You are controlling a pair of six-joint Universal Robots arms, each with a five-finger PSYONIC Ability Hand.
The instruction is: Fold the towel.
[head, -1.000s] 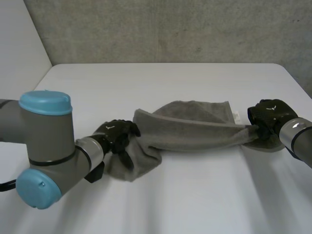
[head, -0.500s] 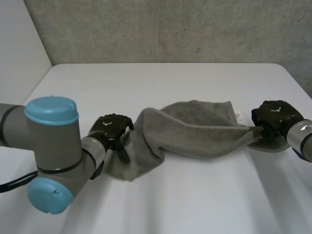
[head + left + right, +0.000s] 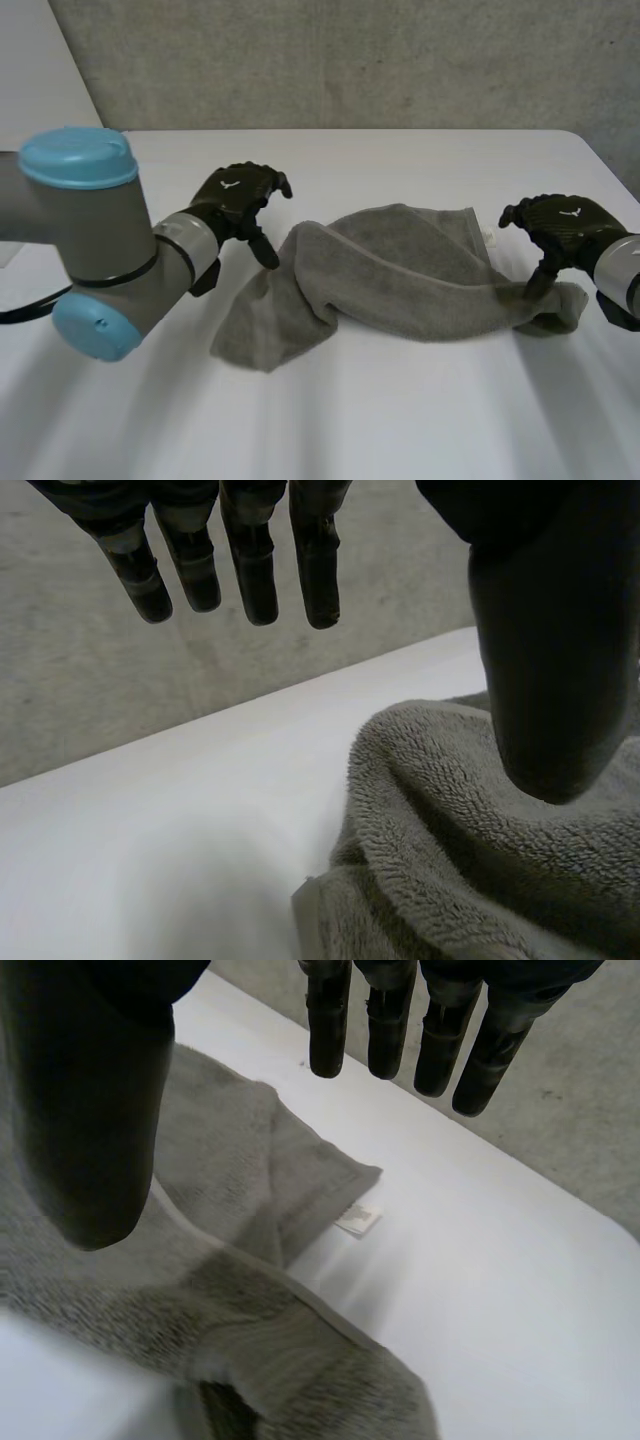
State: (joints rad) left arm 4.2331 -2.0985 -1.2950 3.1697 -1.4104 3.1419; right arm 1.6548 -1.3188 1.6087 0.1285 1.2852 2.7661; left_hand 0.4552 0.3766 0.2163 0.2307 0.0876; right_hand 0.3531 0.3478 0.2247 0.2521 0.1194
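Observation:
A grey towel (image 3: pixel 400 280) lies bunched in a long, rumpled strip across the white table (image 3: pixel 350 165). My left hand (image 3: pixel 238 195) hovers open just above and behind the towel's left end, fingers straight, holding nothing. In the left wrist view the towel (image 3: pixel 470 860) lies below the thumb of this hand (image 3: pixel 255 560). My right hand (image 3: pixel 562 225) is open over the towel's right end, its fingertips close to the cloth. In the right wrist view the right hand (image 3: pixel 90 1110) is spread, with the towel (image 3: pixel 200 1290) under it.
A small white label (image 3: pixel 358 1220) sticks out from the towel's hem at the far right corner (image 3: pixel 487 237). My left arm's elbow (image 3: pixel 90 250) stands over the table's left side. A concrete wall (image 3: pixel 350 60) runs behind the table's far edge.
My right hand has opened and let go of the towel's right end, which has dropped onto the table. The left hand has risen off the left end and moved back.

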